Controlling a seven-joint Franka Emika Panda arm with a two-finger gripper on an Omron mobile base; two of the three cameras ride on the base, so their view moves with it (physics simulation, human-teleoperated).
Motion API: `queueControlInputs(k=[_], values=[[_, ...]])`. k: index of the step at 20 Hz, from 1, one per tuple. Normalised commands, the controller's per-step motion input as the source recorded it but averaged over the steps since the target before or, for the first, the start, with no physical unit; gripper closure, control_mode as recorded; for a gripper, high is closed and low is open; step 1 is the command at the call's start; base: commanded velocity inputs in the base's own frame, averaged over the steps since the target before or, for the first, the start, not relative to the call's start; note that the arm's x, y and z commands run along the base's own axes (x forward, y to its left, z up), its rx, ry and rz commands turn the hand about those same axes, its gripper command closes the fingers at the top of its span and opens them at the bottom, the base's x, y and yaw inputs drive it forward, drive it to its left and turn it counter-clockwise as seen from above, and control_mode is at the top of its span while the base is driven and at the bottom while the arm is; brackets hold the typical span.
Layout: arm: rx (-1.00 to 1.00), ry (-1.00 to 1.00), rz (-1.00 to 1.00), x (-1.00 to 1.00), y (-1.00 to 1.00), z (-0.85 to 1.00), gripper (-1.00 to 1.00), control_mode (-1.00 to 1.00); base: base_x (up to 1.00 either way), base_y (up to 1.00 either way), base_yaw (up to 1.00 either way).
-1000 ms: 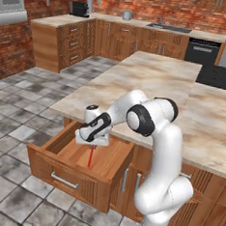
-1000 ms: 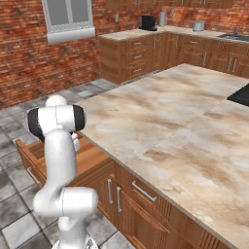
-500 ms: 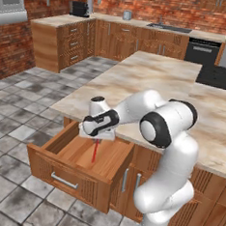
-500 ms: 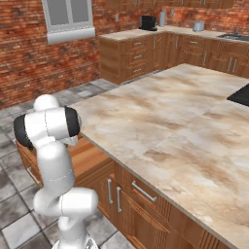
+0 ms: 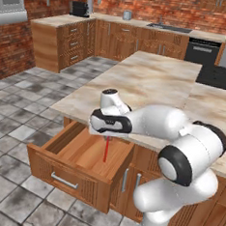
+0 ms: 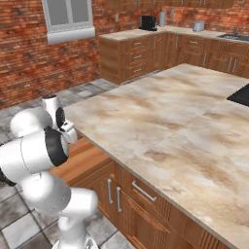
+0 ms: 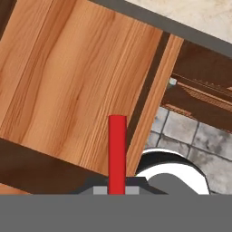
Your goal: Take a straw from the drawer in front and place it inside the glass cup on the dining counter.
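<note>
Drawer (image 5: 77, 160) first, nearest to where I stood: it hung pulled out from under the front edge of the surface (image 6: 160, 121), its silver bar handle facing the floor tiles and its wooden bottom bare. Just above it the end effector (image 5: 107, 136) had risen over the past second, and the arm had swung so that the hand sat higher, level with the edge of the stone. Its jaws were pressed together on the straw (image 5: 105, 149), which hung straight down from them, red against the wood, its lower end above the drawer's floor rather than lying on it. In the hand view the straw (image 7: 117, 154) stood between the tips, over the drawer's bottom. To my eye the pick was done and the carry had begun. Farther off the marbled top stretched away; I could not make out the cup on it.
</note>
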Motion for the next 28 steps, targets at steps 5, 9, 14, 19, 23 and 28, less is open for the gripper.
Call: queueControlInputs(k=[5, 9, 14, 19, 23, 28], values=[[0.0, -0.05, 0.0, -0.48, -0.72, 0.54, 1.0, -1.0, 0.0, 0.0, 0.0], [0.0, 0.0, 0.0, -0.08, -0.78, 0.33, 1.0, -1.0, 0.0, 0.0, 0.0], [0.0, 0.0, 0.0, 0.0, -0.64, 0.23, 1.0, -1.0, 0.0, 0.0, 0.0], [0.0, 0.01, 0.0, 0.0, -0.51, 0.14, 1.0, -1.0, 0.0, 0.0, 0.0], [0.0, 0.0, -0.01, 0.0, -0.34, 0.01, 1.0, -1.0, 0.0, 0.0, 0.0], [0.0, 0.0, -0.02, -0.36, -0.07, 0.0, 1.0, -1.0, 0.0, 0.0, 0.0]])
